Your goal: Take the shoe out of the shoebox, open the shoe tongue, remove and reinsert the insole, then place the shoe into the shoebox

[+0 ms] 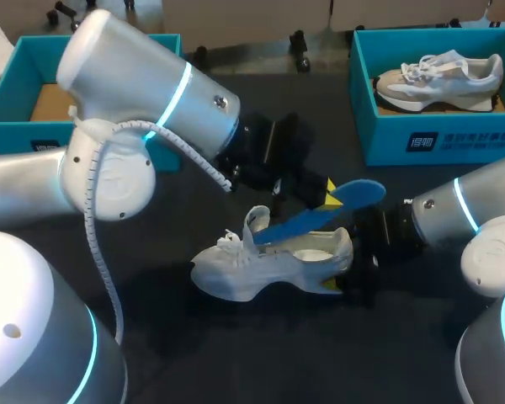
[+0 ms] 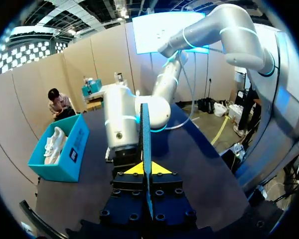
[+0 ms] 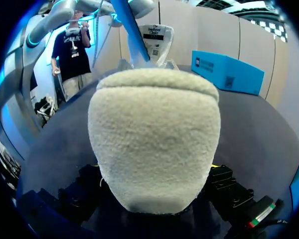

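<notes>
Near the shoebox (image 1: 385,139) holding a grey sneaker (image 1: 438,80), left pincer (image 2: 148,170) clamps the insole (image 1: 311,220), right pincer (image 1: 345,263) the white shoe (image 1: 261,265).

Shoe (image 1: 269,265) at desk (image 1: 236,353) centre, insole (image 1: 307,220) above it. Shoebox (image 1: 379,135) at 1 o'clock, second box (image 1: 8,135) at 10 o'clock.

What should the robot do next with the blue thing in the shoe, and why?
Probably the left gripper should slide the blue insole along its slant: only its front end is in the white shoe, whose heel the right gripper grips. In or out, I cannot tell.
</notes>
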`<state>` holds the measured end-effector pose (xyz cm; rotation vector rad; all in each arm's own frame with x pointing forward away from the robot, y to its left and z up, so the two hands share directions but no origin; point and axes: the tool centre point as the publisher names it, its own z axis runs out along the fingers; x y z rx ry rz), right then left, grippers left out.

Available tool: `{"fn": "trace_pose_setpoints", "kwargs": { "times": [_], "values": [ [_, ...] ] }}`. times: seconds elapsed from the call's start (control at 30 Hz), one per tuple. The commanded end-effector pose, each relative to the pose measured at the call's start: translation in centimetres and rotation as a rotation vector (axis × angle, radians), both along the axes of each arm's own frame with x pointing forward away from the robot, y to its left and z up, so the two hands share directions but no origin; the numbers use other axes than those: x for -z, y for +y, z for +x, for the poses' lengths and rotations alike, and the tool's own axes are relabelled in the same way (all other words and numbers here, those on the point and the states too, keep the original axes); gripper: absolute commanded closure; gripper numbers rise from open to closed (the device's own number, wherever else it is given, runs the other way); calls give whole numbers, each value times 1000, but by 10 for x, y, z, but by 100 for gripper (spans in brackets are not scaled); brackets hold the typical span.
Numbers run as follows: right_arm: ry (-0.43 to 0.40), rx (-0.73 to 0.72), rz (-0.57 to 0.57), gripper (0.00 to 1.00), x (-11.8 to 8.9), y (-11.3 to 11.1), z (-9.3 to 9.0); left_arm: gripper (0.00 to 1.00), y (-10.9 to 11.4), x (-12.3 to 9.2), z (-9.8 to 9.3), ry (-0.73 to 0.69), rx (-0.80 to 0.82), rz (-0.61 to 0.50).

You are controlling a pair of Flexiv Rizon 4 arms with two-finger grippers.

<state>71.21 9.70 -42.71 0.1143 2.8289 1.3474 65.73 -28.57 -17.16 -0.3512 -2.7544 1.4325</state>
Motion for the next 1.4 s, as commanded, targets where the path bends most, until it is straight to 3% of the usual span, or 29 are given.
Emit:
{"fn": "trace_pose_setpoints", "kwargs": {
  "times": [0.03,0.53,0.7,1.4],
  "values": [
    [0,1,-4,100,1,1,0,100,11,-20,-11,1,9,-38],
    [0,1,-4,100,1,1,0,100,7,-96,-32,40,17,-189],
    [0,1,-4,100,1,1,0,100,6,-114,-36,124,98,-200],
    [0,1,-4,100,1,1,0,100,6,-114,-36,124,98,-200]
  ]
}}
